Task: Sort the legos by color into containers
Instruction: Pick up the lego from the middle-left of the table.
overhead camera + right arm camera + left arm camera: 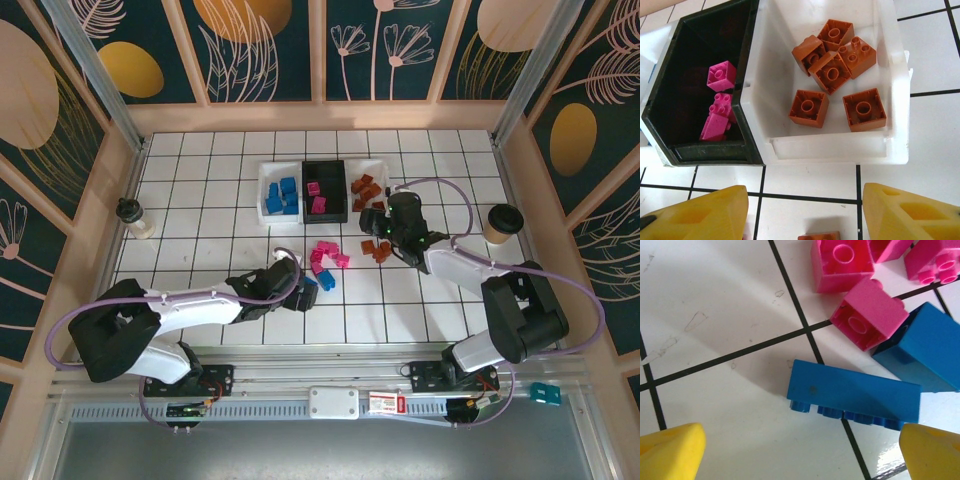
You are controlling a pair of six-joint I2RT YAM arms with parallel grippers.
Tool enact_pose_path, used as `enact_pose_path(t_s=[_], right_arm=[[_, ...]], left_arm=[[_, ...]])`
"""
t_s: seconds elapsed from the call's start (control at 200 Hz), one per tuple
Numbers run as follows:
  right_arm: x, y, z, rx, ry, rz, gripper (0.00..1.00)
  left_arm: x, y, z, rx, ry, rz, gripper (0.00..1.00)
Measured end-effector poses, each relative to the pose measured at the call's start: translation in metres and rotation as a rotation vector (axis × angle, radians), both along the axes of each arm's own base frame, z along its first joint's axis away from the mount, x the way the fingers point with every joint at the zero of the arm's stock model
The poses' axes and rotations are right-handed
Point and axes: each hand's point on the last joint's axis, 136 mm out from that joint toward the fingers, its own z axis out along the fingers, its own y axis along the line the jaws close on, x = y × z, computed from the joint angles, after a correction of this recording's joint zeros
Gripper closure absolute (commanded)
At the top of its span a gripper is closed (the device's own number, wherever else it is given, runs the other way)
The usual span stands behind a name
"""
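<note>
Off at the far left of the top view: a small pale bottle with a dark cap (pixel 135 218), upright on the white tiled table (pixel 200 245). Next along, low and left of centre, the left gripper (pixel 305 288), its yellow fingers (pixel 670 452) spread wide and clamped on nothing. Hovering, in the left wrist view, right above a long blue plastic brick (pixel 855 396) lying on its side across a tile line at lower centre, touching neither fingertip. Just up and right, a second blue brick (pixel 925 347), pressed against a magenta pink brick (pixel 867 315); more pink bricks (pixel 842 262) along the top edge.

Upper centre of the top view, three bins in a row: a white plastic bin with blue bricks inside (pixel 263 185), a black plastic bin (pixel 323 170), a second white plastic bin (pixel 368 163).

Right of centre, the right gripper (pixel 372 216), poised at the near edge of those bins, jaws apart, holding nothing. From the right wrist: six orange-brown bricks (pixel 832 72) in the second white plastic bin, a few pink ones in the black plastic bin beside it, walls touching. One loose orange-brown brick (pixel 818 235) at the bottom edge between the fingers, clear of both.

Far right, a paper cup with a dark lid (pixel 502 223).
</note>
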Motion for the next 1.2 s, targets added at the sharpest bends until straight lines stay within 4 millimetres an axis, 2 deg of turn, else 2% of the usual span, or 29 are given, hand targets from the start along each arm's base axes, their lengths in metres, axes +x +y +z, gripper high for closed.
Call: enact_pose_path(t_s=[0.175,0.4,0.641,0.751,0.886,1.006,1.201], right_arm=[[0.0,-0.001,-0.001,-0.001,0.001,-0.003,0.37],[0.0,-0.002,0.004,0.005,-0.01,-0.006,0.37],[-0.002,-0.004,0.004,0.005,-0.01,-0.008,0.37],[-0.003,-0.007,0.002,0.003,-0.005,-0.013,0.37],[-0.003,-0.007,0.003,0.004,-0.007,-0.013,0.37],[-0.002,-0.008,0.003,0.004,-0.008,-0.017,0.37],[-0.001,-0.009,0.003,0.005,-0.009,-0.019,0.37]], left_arm=[[0.003,-0.007,-0.001,-0.013,-0.005,-0.008,0.01],[0.018,-0.026,-0.003,-0.009,-0.026,-0.026,0.03],[0.02,-0.027,-0.017,0.036,-0.01,-0.041,0.25],[0.018,-0.027,-0.02,0.037,0.0,-0.042,0.26],[0.017,-0.027,-0.02,0.025,0.011,-0.032,0.53],[0.01,-0.024,-0.02,0.013,0.029,-0.034,0.62],[0.002,-0.02,-0.012,-0.028,0.05,-0.023,0.84]])
